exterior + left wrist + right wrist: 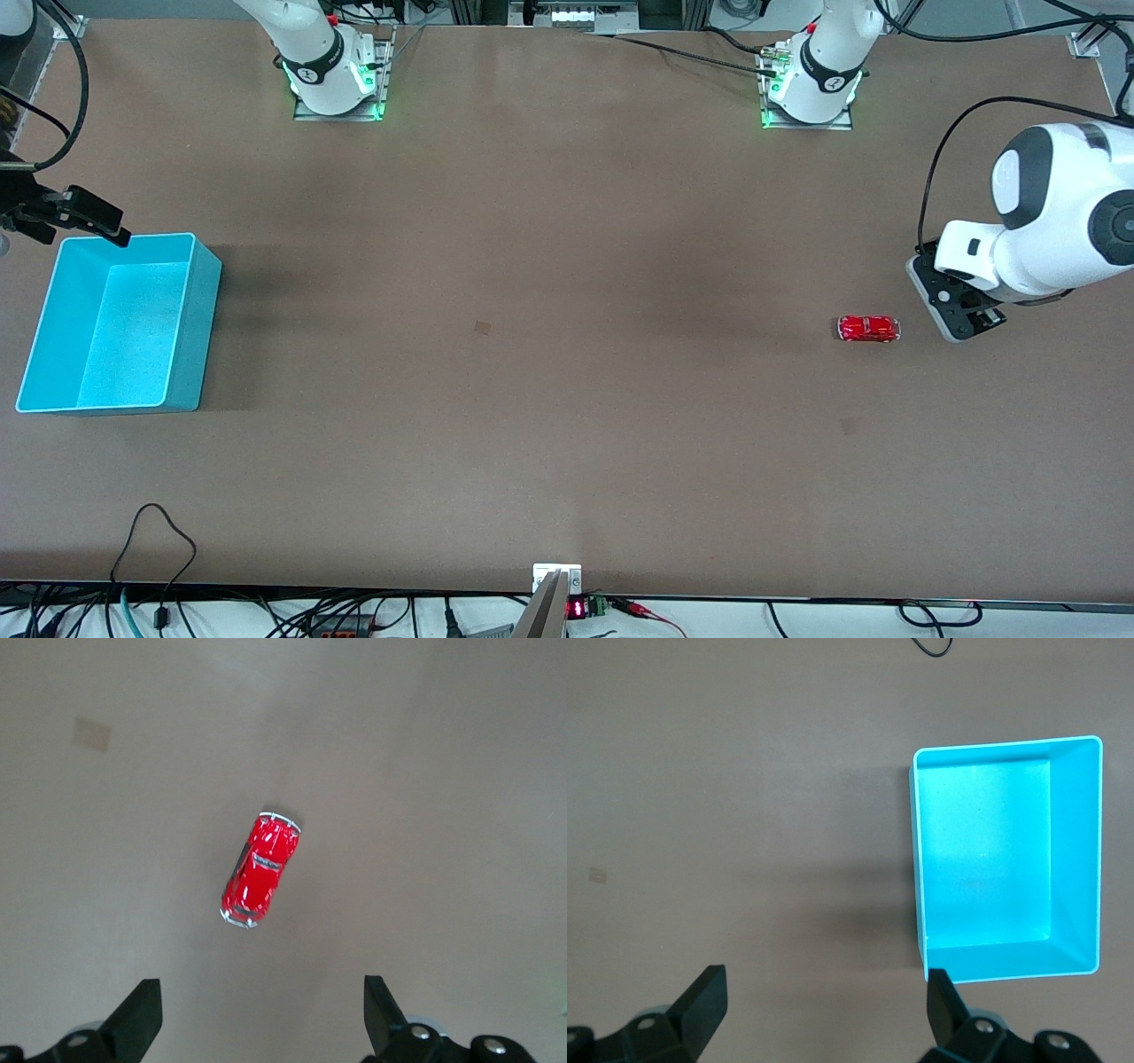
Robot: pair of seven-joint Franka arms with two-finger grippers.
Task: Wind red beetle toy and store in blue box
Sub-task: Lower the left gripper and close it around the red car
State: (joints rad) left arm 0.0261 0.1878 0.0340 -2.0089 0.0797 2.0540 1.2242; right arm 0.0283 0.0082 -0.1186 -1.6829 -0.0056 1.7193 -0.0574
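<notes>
1. Toward the left arm's end of the tabletop (567, 372), the red beetle toy (868, 329) sits alone on the bare brown surface, on its wheels, touching nothing.
2. The left pincer (961, 310) hangs just beside the toy, slightly more toward that end of the table; in the left wrist view its fingers (142, 1014) are spread wide with nothing between them, and the toy (260, 870) lies a little ahead of the gap.
3. The toy's long axis runs along the table's length in the front view and is slightly skewed to the line between the fingertips, so I judge a small wrist turn would square the grasp across its narrow body.
4. The left arm is clearly the nearer one. The right pincer (89, 213) waits over the rim of the blue box (53, 301), fingers (700, 1010) also apart and empty.
5. The box (917, 859) stands well apart from the toy, at the right arm's end, open and holding nothing.
6. The toy looks glossy red, rounded, with silvery bumpers at both ends.
</notes>
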